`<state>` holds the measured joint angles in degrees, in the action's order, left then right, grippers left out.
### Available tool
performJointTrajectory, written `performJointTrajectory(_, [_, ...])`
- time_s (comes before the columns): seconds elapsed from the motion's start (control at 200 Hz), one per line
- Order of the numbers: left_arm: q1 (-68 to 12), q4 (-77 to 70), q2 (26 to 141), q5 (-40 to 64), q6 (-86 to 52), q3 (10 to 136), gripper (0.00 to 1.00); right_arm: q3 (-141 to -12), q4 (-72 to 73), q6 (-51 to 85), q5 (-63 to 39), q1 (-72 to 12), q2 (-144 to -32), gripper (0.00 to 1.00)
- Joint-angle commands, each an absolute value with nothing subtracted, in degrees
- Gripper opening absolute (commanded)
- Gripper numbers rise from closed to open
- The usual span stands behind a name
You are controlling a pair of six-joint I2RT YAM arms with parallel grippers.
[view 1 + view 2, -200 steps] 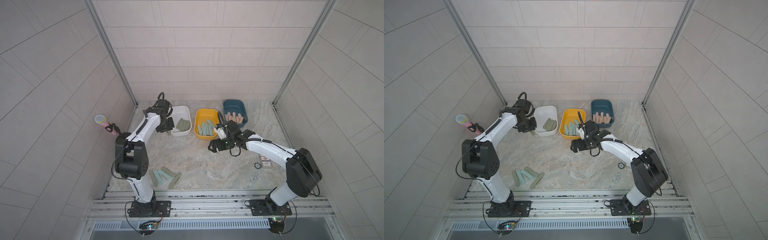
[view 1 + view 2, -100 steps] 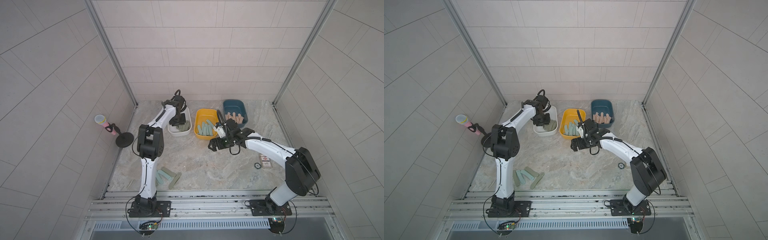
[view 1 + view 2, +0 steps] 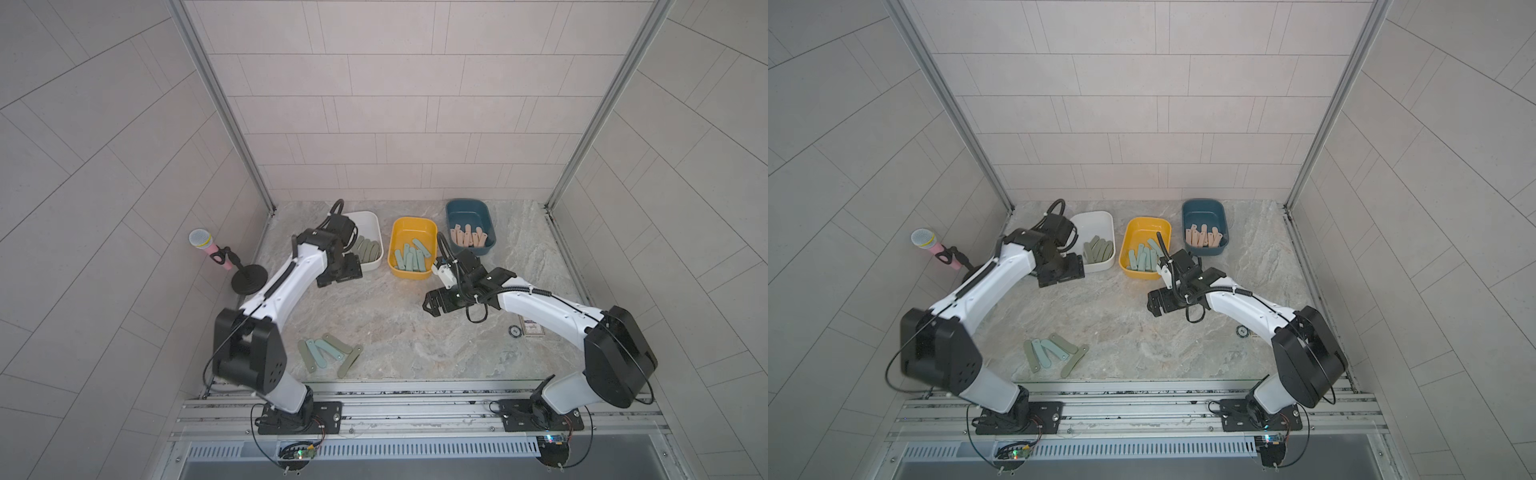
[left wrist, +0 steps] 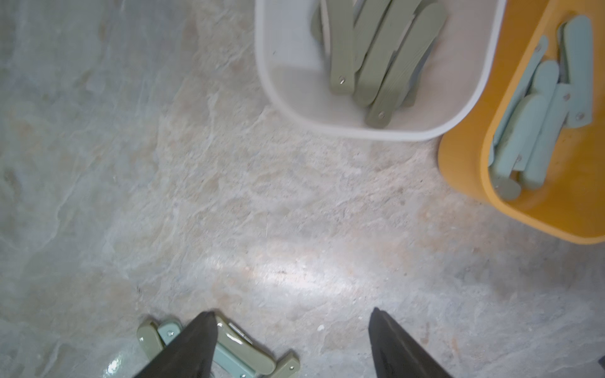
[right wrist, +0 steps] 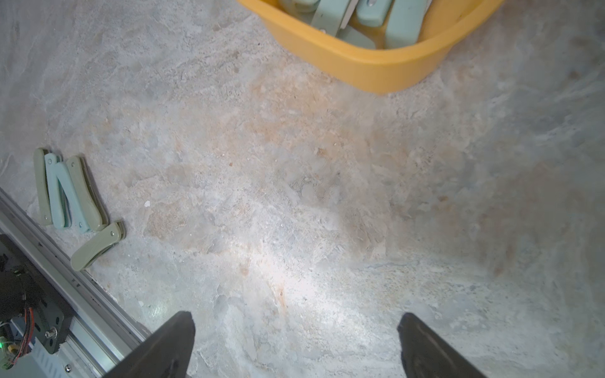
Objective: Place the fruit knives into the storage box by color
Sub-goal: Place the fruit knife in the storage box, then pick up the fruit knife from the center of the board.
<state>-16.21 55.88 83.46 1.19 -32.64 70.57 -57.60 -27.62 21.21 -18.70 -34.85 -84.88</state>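
Note:
Several loose fruit knives (image 3: 328, 355), olive-green and light teal, lie bunched near the table's front edge, seen in both top views (image 3: 1054, 355) and the right wrist view (image 5: 72, 196). The storage box is three tubs at the back. The white tub (image 3: 376, 224) holds olive knives (image 3: 368, 251), the yellow tub (image 3: 415, 222) teal ones (image 3: 411, 259), and the blue tub (image 3: 467, 205) peach ones (image 3: 467, 237). My left gripper (image 3: 338, 276) hangs open and empty just off the white tub's near corner (image 4: 292, 312). My right gripper (image 3: 434, 301) is wide open over bare table in front of the yellow tub (image 5: 296, 315).
A pink microphone (image 3: 208, 245) on a black round stand (image 3: 249, 278) is by the left wall. A small black disc (image 3: 515, 331) and a printed card (image 3: 533, 329) lie at the right. A metal rail (image 3: 415, 399) runs along the front edge.
My left gripper swung over the white tub, went from shut to open, and now sits back off the tub's near corner. The right arm has moved only slightly.

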Motion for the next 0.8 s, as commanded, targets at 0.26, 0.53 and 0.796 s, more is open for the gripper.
performJointTrajectory(0.26, [-16.08,46.41,75.3,4.85,-44.88,44.67,0.73,-53.25,-28.44,20.22,-14.14,-42.89,-80.98,1.0])
performJointTrajectory(0.53, [-16.08,40.2,76.64,8.99,-46.93,38.88,0.69,-54.13,-29.35,20.67,-14.33,-42.89,-80.42,1.0])
performJointTrajectory(0.796, [-16.08,37.74,78.45,9.76,-46.76,37.22,0.57,-54.14,-29.09,21.41,-14.68,-42.98,-80.42,1.0])
